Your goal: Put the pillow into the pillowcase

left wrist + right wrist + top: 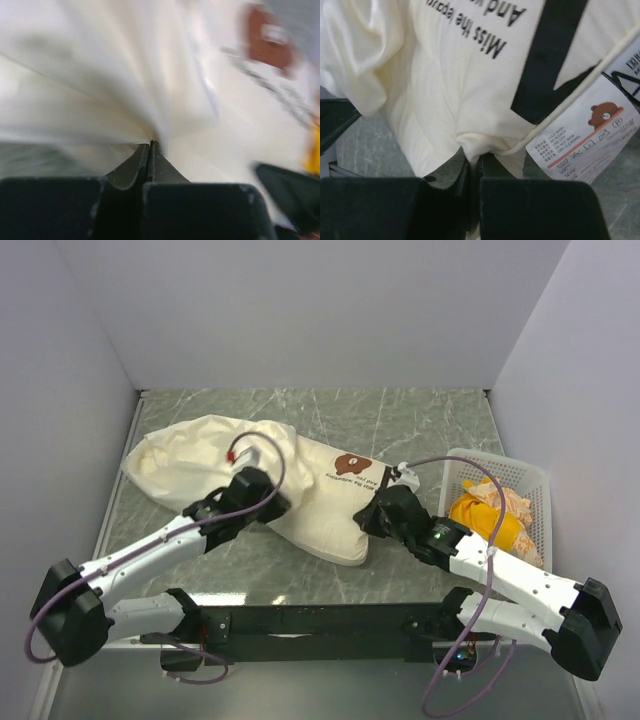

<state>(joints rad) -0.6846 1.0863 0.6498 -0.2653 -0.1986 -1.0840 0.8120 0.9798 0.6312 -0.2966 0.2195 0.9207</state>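
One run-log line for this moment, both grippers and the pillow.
left gripper: shut on pillowcase | right gripper: shut on pillow edge | pillow: partly covered by pillowcase

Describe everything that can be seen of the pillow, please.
The pillow is a puffy cream cushion of soft-looking fabric, with a brown bear face, black text lines, a black band, a piped edge and a white care tag. Its right end is held up off the green marbled table. Its left end seems tucked under the pillowcase. The right gripper is shut on its near corner.
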